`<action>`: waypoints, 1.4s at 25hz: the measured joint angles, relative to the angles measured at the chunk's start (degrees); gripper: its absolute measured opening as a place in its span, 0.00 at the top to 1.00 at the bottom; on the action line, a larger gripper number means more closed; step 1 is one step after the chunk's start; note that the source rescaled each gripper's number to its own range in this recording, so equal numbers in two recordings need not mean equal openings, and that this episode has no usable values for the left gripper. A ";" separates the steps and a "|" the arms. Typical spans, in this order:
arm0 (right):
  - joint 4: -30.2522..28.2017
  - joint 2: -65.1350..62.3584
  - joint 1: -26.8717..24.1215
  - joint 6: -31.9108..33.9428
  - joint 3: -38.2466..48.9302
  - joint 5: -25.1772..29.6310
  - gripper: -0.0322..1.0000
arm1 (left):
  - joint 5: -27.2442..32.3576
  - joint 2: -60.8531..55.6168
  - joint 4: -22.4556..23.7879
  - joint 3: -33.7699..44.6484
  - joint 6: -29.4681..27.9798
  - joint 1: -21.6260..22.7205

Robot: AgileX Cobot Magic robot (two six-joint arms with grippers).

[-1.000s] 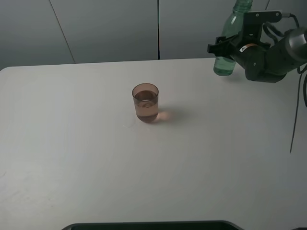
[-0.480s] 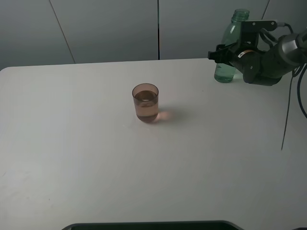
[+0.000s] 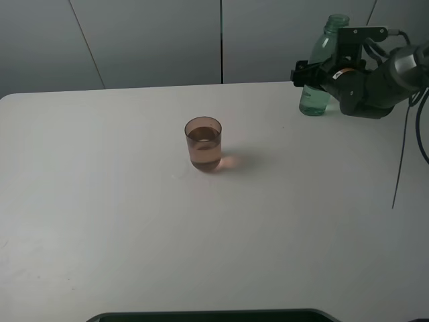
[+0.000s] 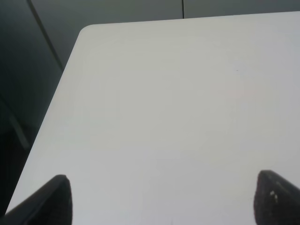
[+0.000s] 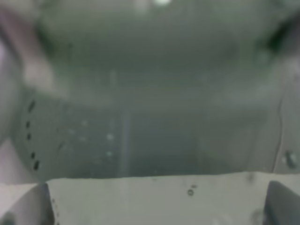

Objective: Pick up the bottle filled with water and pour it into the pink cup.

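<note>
Bottle: tall green-tinted clear plastic bottle [image 3: 320, 67] upright, far right, between the right gripper [image 3: 314, 70] jaws.
Right jaws: open, not gripping.
Cup: brownish-pink translucent tumbler [image 3: 203, 143], centre, holds liquid.
Left gripper [image 4: 159, 197]: jaws spread, empty.

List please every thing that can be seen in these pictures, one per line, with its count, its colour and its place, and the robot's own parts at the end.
pink cup: one, translucent brownish-pink, liquid inside, upright near the middle of the table.
bottle: one, clear green tint, no cap, upright on the table at the far right, between the fingers of the right tool.
table: one, white, fills most of the high view.
wall panels: grey, behind the table.
right arm: one, dark grey, at the far right edge with cables hanging.
right tool: one, black, open around the bottle.
left tool: one, black, open, over bare table near the left edge; only its fingertips show.
</note>
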 joint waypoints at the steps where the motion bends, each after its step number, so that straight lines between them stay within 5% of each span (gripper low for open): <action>1: 0.14 -0.77 0.00 -0.14 0.00 0.77 0.01 | 0.00 0.00 0.00 0.00 -0.11 0.00; 7: 0.18 -10.41 0.00 -3.73 0.00 4.13 0.00 | 0.00 0.00 0.00 0.00 -0.11 0.00; 12: 0.18 -20.79 -0.11 -4.97 -0.83 12.16 0.00 | 0.00 0.00 0.00 0.00 -0.11 0.00; 14: 0.18 -24.87 -0.93 -5.09 -3.32 21.60 0.00 | 0.00 0.00 0.00 0.00 -0.11 0.00; 19: 0.28 -33.35 -2.64 -2.38 -13.19 66.42 0.00 | 0.00 0.00 0.00 0.00 -0.11 0.00; 21: 0.28 -36.99 -2.64 -1.78 -14.87 80.31 0.00 | 0.00 0.00 0.00 0.00 -0.11 0.00; 25: -4.62 -43.94 -2.64 2.90 -15.35 100.26 0.00 | 0.00 0.00 0.00 0.00 -0.11 0.00; 29: -12.25 -50.55 -2.64 6.70 -14.46 110.87 0.00 | 0.00 0.00 0.00 0.00 -0.11 0.00; 35: -13.82 -62.42 -2.73 8.03 -6.99 111.91 0.00 | 0.00 0.00 0.00 0.00 -0.11 0.00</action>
